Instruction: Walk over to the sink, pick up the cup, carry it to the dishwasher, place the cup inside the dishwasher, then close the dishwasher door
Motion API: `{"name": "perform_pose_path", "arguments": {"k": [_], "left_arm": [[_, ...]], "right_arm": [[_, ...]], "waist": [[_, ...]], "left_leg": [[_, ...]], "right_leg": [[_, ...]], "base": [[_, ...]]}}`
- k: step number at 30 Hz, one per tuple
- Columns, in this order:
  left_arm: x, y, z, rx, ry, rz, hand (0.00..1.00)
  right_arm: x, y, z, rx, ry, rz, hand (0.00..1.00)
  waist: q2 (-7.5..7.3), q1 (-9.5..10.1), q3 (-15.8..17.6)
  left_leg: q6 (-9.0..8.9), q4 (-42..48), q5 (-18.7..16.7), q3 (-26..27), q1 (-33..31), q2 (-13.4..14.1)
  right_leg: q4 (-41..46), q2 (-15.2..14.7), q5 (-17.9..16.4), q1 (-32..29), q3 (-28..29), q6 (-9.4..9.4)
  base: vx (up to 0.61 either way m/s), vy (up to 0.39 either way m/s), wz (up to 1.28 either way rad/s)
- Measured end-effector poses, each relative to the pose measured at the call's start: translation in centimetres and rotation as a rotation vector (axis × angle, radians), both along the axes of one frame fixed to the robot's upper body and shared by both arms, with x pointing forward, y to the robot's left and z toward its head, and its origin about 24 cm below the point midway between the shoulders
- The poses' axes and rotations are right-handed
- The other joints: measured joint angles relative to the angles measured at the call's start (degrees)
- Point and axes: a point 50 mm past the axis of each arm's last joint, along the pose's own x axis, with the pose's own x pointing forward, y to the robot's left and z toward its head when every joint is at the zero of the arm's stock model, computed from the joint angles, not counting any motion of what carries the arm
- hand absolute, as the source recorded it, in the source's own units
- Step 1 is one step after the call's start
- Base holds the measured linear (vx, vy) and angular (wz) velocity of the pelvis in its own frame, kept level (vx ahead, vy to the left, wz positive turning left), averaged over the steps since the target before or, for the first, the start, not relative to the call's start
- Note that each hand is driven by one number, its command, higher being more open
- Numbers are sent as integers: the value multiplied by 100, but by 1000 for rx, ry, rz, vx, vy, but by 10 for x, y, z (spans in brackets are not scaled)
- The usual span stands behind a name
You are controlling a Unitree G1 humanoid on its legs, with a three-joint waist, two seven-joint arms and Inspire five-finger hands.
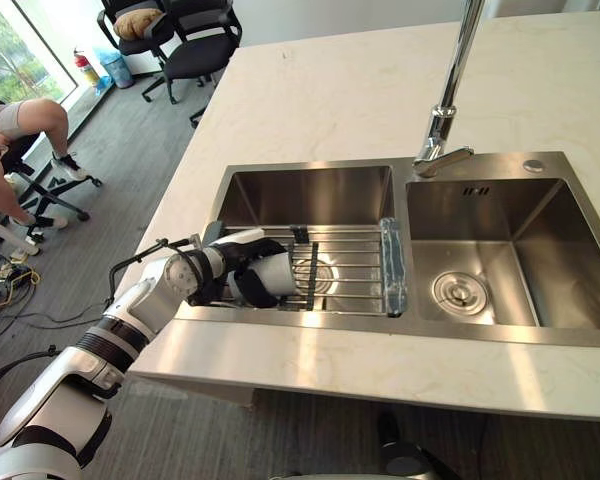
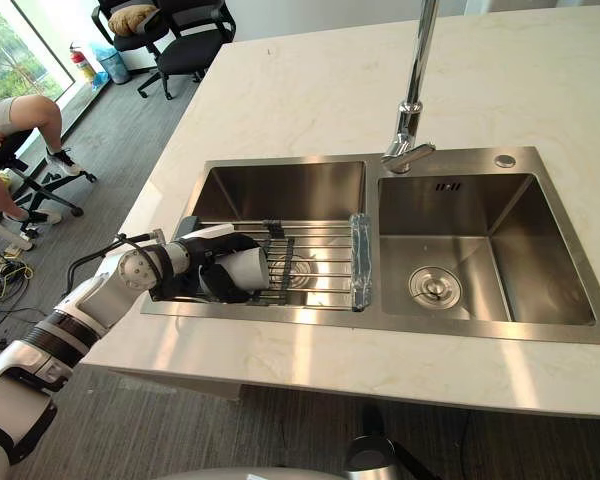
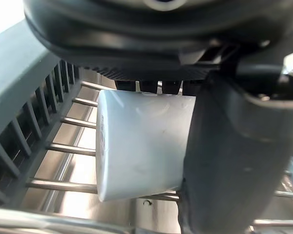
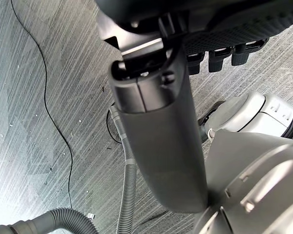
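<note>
Left hand [image 3: 234, 146] fingers [image 3: 151, 87] curled round cup [image 3: 141, 146] on sink rack [image 1: 350, 262], one end hidden; right hand [image 4: 161, 146] relaxed

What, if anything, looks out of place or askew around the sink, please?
Only the white cup: it lies on its side on the wire rack over the left basin, not upright, with the left hand curled round it. Nothing looks spilled or damaged.
</note>
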Motion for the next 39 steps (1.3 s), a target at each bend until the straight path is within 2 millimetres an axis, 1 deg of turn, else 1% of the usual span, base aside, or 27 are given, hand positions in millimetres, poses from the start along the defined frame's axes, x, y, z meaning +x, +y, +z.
{"name": "perform_pose_path", "arguments": {"k": [4, 9, 11, 13, 15, 16, 17, 18, 19, 20, 21, 23, 24, 25, 26, 27, 28, 29, 31, 32, 33, 34, 35, 36, 37, 38, 39], "left_arm": [[-8, 1, -11, -1, -141, 16, 0], [-15, 5, -13, -5, -332, 38, 0], [-19, 8, -12, -27, -417, 52, 0], [-22, 10, -4, -56, -523, 62, 0], [-29, 12, 14, -146, -677, 93, 0], [-30, 13, 20, -169, -717, 100, 0], [-34, 14, 38, -243, -842, 123, 0], [-35, 15, 41, -254, -860, 127, 0], [-39, 19, 53, -307, -934, 154, 0], [-46, 26, 68, -416, -1010, 201, 0], [-50, 28, 75, -485, -1039, 223, 0], [-61, 32, 91, -708, -1113, 280, 0], [-71, 38, 103, -871, -1176, 329, 0], [-81, 48, 110, -989, -1251, 396, 0], [-86, 55, 112, -1026, -1292, 436, 0], [-95, 70, 113, -1071, -1362, 525, 0], [-102, 84, 110, -1087, -1414, 622, 0], [-106, 91, 107, -1082, -1433, 671, 0], [-122, 115, 90, -1027, -1444, 860, 0], [-126, 121, 85, -1017, -1431, 909, 0], [-135, 132, 73, -992, -1401, 1004, 0], [-146, 142, 63, -949, -1386, 1089, 0], [-151, 146, 59, -929, -1383, 1128, 0], [-162, 155, 52, -890, -1382, 1196, 0], [-173, 163, 45, -865, -1369, 1261, 0], [-178, 168, 41, -851, -1358, 1291, 0], [-183, 175, 34, -840, -1333, 1335, 0]], "right_arm": [[0, 0, 0, -2, -9, -9, 100], [0, 2, 0, 2, -19, -11, 100], [-1, 2, 0, 3, -16, -7, 100], [-3, 2, 0, 0, -14, -8, 100], [-5, 0, 0, -3, -9, -8, 100], [-5, 0, 0, -3, -9, -7, 100], [-6, 0, 0, 0, -6, -6, 100], [-6, 0, 0, 1, -6, -6, 100], [-6, 0, 0, 5, -10, -3, 100], [-6, 0, 0, 9, -16, 2, 100], [-6, 0, -1, 11, -15, 1, 100], [-8, 0, -1, 14, -15, -4, 100], [-9, 1, -1, 17, -14, -4, 100], [-9, 2, -1, 13, -7, 14, 100], [-10, 2, -2, 12, -5, 21, 100], [-10, 3, -2, 8, 0, 39, 100], [-11, 3, -2, 1, 9, 56, 100], [-12, 3, -2, -1, 13, 63, 100], [-14, 2, -2, -11, 39, 110, 100], [-14, 2, -2, -15, 45, 122, 100], [-16, -1, -2, -22, 59, 141, 100], [-17, -2, -1, -27, 72, 158, 100], [-18, -4, -1, -30, 79, 167, 100], [-18, -5, -1, -34, 90, 188, 100], [-21, -6, 0, -34, 100, 192, 100], [-24, -6, -1, -32, 109, 192, 100], [-29, -7, 0, -31, 121, 185, 100]], "waist": [[-24, 8, 21], [-83, 76, 73], [-85, 102, 73], [-91, 179, 74], [-110, 284, 84], [-119, 308, 88], [-151, 378, 88], [-158, 391, 86], [-185, 444, 73], [-217, 498, 52], [-226, 528, 27], [-261, 587, 9], [-295, 666, -14], [-331, 713, -61], [-348, 726, -89], [-373, 761, -116], [-402, 836, -131], [-420, 876, -135], [-524, 1061, -145], [-537, 1099, -149], [-539, 1196, -149], [-523, 1277, -160], [-510, 1299, -171], [-506, 1334, -177], [-494, 1435, -181], [-496, 1478, -183], [-493, 1490, -184]], "left_leg": [[0, 31, 3, -101, -59, -3], [2, 85, 4, -184, -88, -8], [9, 105, 9, -223, -122, -13], [16, 125, 13, -255, -148, -13], [30, 126, 31, -316, -154, -16], [34, 126, 37, -342, -155, -18], [48, 126, 63, -440, -161, -31], [50, 126, 66, -452, -161, -32], [57, 126, 77, -474, -162, -42], [67, 132, 90, -504, -184, -57], [72, 142, 94, -526, -215, -63], [94, 145, 119, -602, -261, -86], [107, 146, 133, -627, -276, -96], [111, 154, 138, -652, -291, -98], [111, 168, 138, -675, -304, -99], [112, 196, 138, -713, -308, -107], [116, 297, 135, -762, -355, -108], [121, 375, 131, -791, -397, -108], [145, 931, 110, -988, -723, -126], [145, 1051, 110, -1065, -794, -132], [145, 1137, 111, -1177, -846, -145], [150, 1067, 114, -1261, -847, -136], [161, 965, 120, -1305, -843, -131], [248, 689, 156, -1436, -859, -129], [339, 536, 243, -1467, -920, -142], [384, 469, 274, -1472, -931, -150], [478, 355, 331, -1445, -931, -166]], "right_leg": [[1, -19, -6, 7, -90, 8], [1, -42, -6, 49, -168, 8], [1, -52, -6, 51, -209, 8], [1, -57, -5, 55, -242, 8], [2, -61, -5, 85, -294, 7], [2, -61, -5, 97, -315, 7], [2, -66, -5, 148, -404, 7], [2, -68, -5, 155, -415, 7], [2, -76, -5, 167, -436, 7], [2, -103, -5, 171, -460, 6], [2, -119, -6, 158, -481, 5], [2, -139, -6, 156, -550, 5], [4, -150, -5, 157, -569, 3], [5, -152, -5, 161, -588, 3], [6, -155, -5, 167, -609, 3], [19, -159, -6, 197, -642, 1], [27, -171, -12, 220, -676, -4], [24, -181, -16, 230, -699, -8], [2, -268, -83, 264, -843, -42], [2, -287, -84, 278, -888, -44], [1, -289, -88, 324, -978, -52], [0, -270, -92, 364, -1115, -62], [-1, -257, -93, 377, -1203, -65], [-1, -261, -90, 388, -1427, -68], [10, -293, -53, 395, -1697, -76], [46, -330, -34, 426, -1828, -85], [50, -393, -45, 500, -2040, -76]], "base": [[-16, -10, 11], [-38, -15, 9], [-39, -13, 11], [-30, -13, 8], [-27, -15, 12], [-36, -22, 25], [-36, -19, 22], [-49, -18, 23], [-48, -6, 12], [-54, -1, 13], [-48, 3, 16], [-35, 0, 17], [-32, -6, 14], [-28, -5, 12], [-18, -5, 13], [-21, -4, 17], [-31, -6, 18], [-63, -14, 23], [-130, -28, 32], [-148, -24, 37], [-130, -21, 45], [-134, -26, 50], [-141, -23, 73], [-142, -27, 82], [-125, -26, 87], [-71, -15, 89], [-27, 7, 122]]}}
